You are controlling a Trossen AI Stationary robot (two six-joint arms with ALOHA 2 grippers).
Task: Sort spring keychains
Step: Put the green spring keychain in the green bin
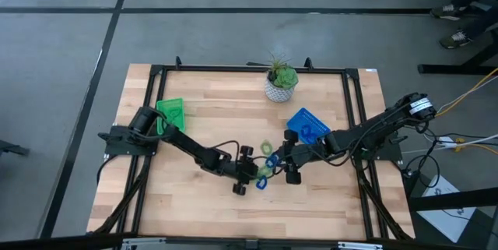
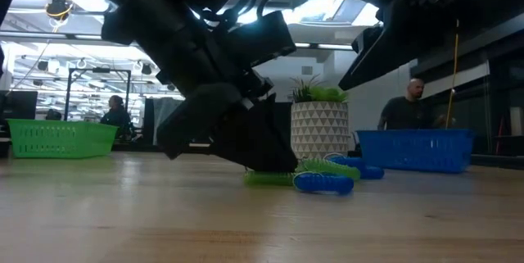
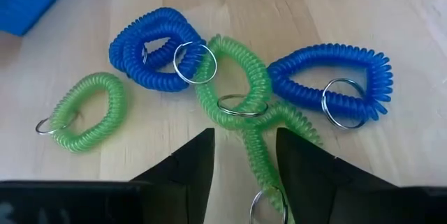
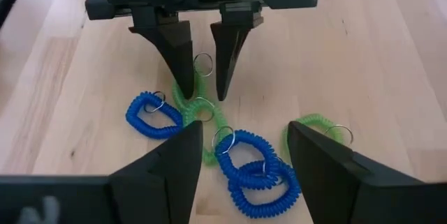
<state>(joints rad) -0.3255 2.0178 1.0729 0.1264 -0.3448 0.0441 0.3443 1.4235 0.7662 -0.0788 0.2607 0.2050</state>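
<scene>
Several coil keychains lie tangled on the wooden table, each with a metal ring: blue ones and light green ones. My left gripper is open and low over the pile, its fingers standing on either side of a green keychain. From the opposite side my right gripper hovers open above the blue keychains. In the high view both grippers meet at the pile.
A green tray sits at the table's far left and a blue tray just beyond the pile, toward the right arm. A potted plant stands at the far edge. People show in the room behind.
</scene>
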